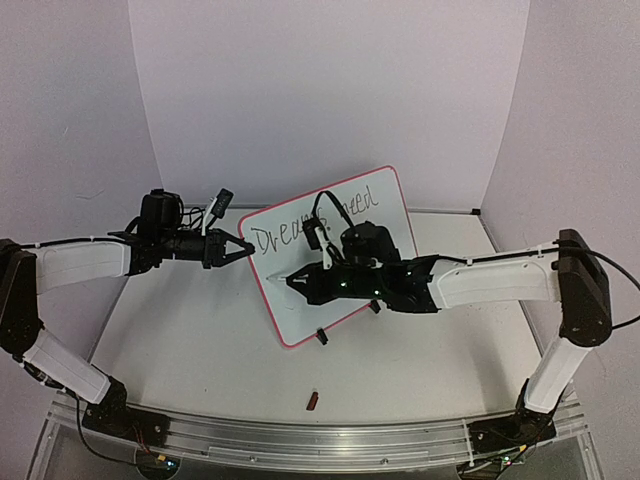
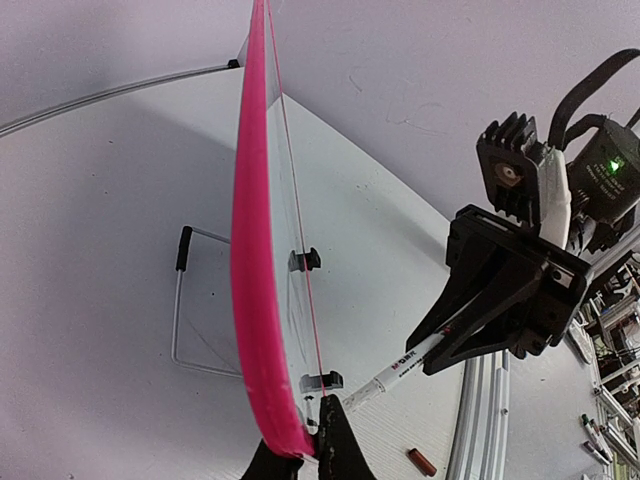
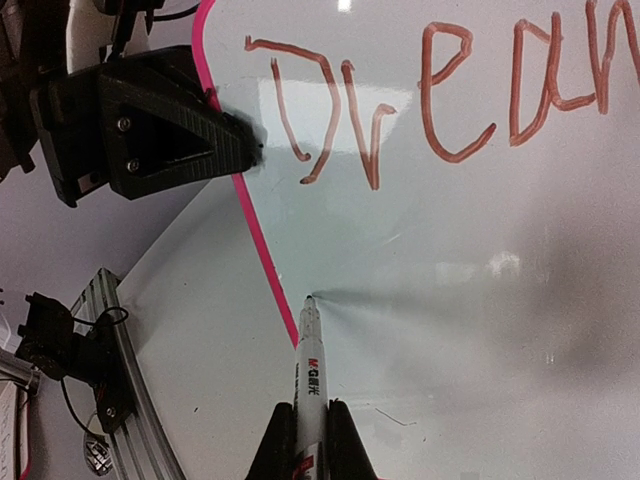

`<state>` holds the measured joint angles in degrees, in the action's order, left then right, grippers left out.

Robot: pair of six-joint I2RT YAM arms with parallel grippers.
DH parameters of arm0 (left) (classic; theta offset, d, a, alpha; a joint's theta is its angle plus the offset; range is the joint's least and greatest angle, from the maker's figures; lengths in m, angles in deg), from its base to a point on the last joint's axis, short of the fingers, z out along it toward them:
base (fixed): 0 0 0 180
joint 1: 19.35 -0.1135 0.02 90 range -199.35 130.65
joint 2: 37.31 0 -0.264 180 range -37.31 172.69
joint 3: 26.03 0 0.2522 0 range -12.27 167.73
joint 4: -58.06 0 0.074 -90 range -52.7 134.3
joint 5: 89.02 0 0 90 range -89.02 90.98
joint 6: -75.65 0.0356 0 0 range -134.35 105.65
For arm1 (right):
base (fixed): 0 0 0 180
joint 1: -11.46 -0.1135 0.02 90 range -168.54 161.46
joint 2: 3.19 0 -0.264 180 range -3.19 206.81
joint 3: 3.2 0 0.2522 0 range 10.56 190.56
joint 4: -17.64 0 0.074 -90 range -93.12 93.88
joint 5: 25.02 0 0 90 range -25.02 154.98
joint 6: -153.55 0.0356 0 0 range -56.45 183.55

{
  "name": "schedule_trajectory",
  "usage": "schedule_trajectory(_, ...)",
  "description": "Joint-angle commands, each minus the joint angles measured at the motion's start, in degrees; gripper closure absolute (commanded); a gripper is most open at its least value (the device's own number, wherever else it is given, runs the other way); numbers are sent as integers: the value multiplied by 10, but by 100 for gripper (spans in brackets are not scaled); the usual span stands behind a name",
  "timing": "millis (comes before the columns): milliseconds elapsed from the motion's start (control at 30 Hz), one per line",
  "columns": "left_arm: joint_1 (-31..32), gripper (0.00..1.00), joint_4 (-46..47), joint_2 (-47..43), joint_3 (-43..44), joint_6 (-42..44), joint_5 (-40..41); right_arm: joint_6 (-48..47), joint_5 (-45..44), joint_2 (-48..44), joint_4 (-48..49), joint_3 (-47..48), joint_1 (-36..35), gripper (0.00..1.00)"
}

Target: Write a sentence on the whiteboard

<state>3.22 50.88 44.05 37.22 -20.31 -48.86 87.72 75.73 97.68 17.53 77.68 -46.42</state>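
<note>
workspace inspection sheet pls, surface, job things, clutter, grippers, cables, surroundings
surface: white table, no spills seen
job's things: whiteboard propped tilted, one handwritten line across its top; marker tip at the lower left of the board
clutter: small red-brown cap lying near the front edge
grippers: left gripper shut on the whiteboard's pink frame; right gripper shut on the marker
cables: black cable loops above the right wrist, in front of the writing
surroundings: white backdrop; metal rail at the near edge
</note>
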Motion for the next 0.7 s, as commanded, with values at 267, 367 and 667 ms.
schedule_trajectory(267, 14, 100, -30, -5, -3, 65, 28, 21, -40, -13, -10, -20, -3, 100)
schedule_trajectory(367, 13, 100, -30, -7, -3, 64, 29, 25, -42, -17, -13, -29, -3, 100)
schedule_trajectory(667, 14, 100, -31, -9, -4, 65, 29, 22, -29, -46, -12, -43, -2, 100)
